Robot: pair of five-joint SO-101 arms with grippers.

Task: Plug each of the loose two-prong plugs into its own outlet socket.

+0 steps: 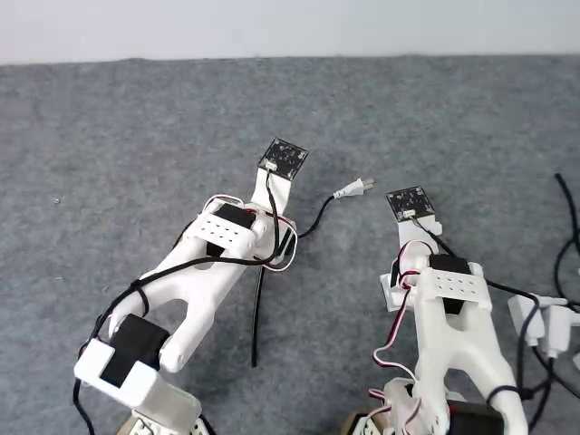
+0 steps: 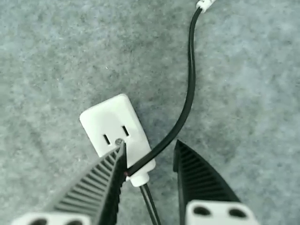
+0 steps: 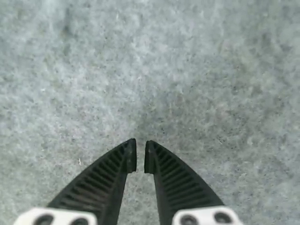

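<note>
White two-prong plug (image 1: 355,188) is lying loose on the grey felt-like table cover (image 1: 136,136), between the two arms, prongs pointing towards the right arm. Its thin black cord (image 2: 187,84) curls back under the left arm. The left gripper (image 2: 147,150) is partly open with that cord running through the gap, not pinched as far as I can see. One finger tip sits right over the small white two-slot socket block (image 2: 115,126), which lies flat just beside the cord. The right gripper (image 3: 139,157) is pinched nearly together with nothing in it, hanging over bare cover. My take on handling: the plug looks tiny and light, hard plastic, so probably a bit slick, and the cord is floppy, so grabbing the cord won't steer the prongs at all. I'd take the plug by its flat body sides, just behind the prongs, and keep off the metal. The socket block looks light too and would likely skate away when pushed into, so one arm ought to pin it by its long sides while the other pushes. There's also a white clump with black cords (image 1: 544,326) at the table edge beyond the right arm, can't tell what's what there.
</note>
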